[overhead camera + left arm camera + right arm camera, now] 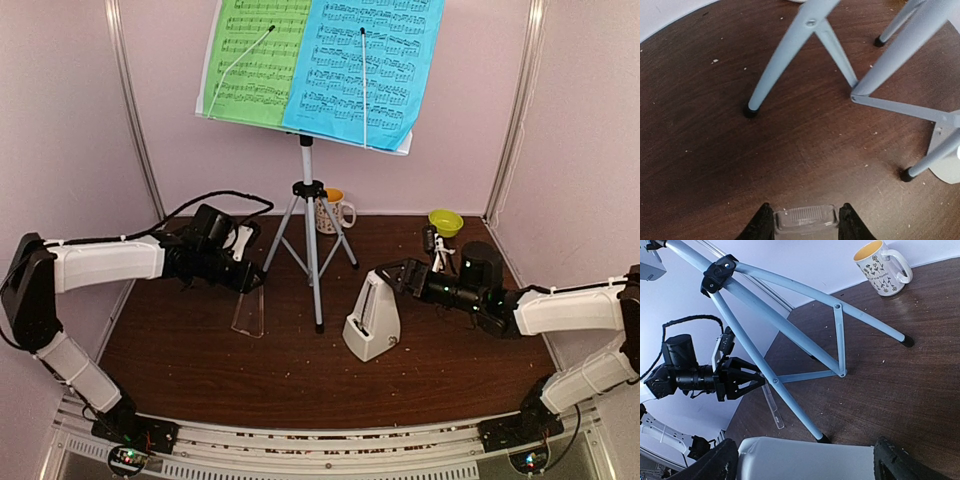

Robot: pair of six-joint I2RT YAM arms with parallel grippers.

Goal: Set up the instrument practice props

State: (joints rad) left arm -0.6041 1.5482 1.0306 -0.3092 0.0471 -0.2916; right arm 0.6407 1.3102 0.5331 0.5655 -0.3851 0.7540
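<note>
Outstretched low, left claw [254, 284] pinches clear cover [248, 312]; right claw [388, 278] straddles metronome [372, 325].

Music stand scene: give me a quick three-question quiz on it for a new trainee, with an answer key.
1. True or false: in the top view, the green sheet sits left of the blue sheet on the music stand.
2. What does the left gripper hold? A) patterned mug B) clear cover C) lime bowl
3. Which white thing do the fingers of the right gripper straddle?
Key: 1 true; 2 B; 3 the metronome.
</note>
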